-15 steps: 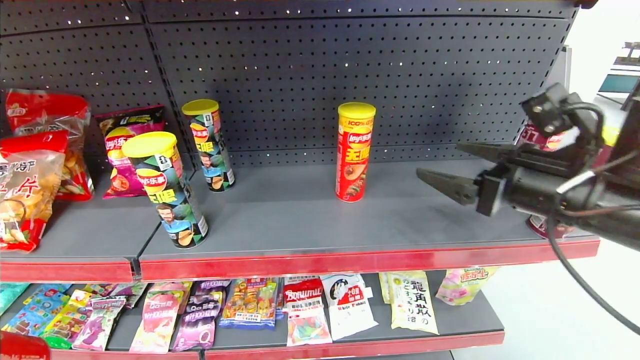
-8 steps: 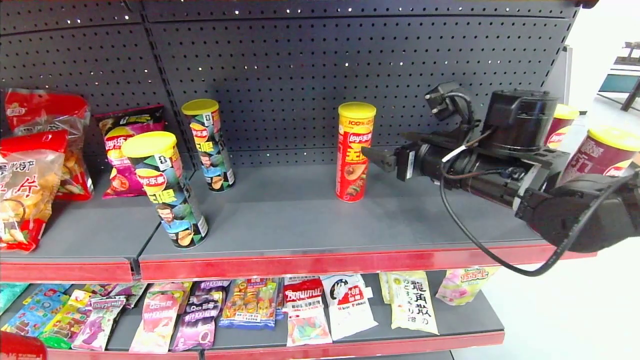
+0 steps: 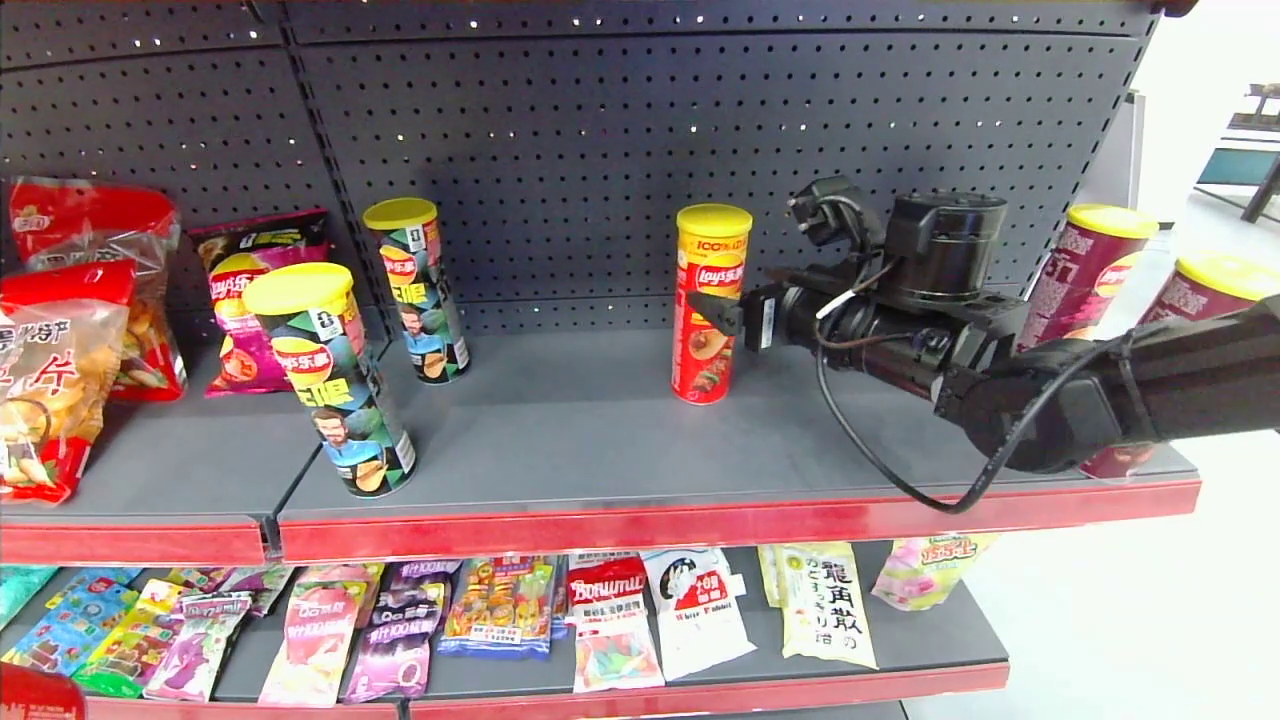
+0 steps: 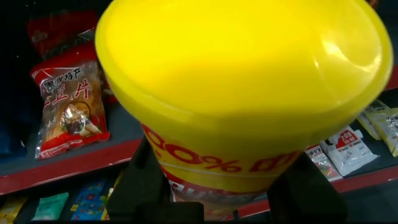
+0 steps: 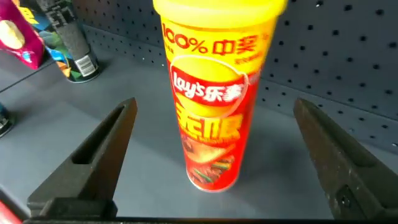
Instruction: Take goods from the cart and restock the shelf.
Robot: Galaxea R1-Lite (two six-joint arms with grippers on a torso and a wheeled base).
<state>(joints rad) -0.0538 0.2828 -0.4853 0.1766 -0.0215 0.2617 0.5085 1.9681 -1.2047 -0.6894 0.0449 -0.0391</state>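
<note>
Shelf (image 4: 68, 169) behind, yellow-lidded can (image 4: 242, 81) snug in left hand (image 4: 227, 190)

Red can (image 3: 709, 320) with yellow lid (image 3: 713, 219) on grey shelf (image 3: 600, 440) edged red.

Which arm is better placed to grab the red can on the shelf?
Right. The right gripper is open, facing the red can; the left gripper holds a yellow-lidded can.

A dark perforated back panel (image 3: 640, 150) stands behind. Pale, brightly lit floor (image 3: 1100, 620) lies to the right, dark furniture (image 3: 1235, 165) beyond it.
</note>
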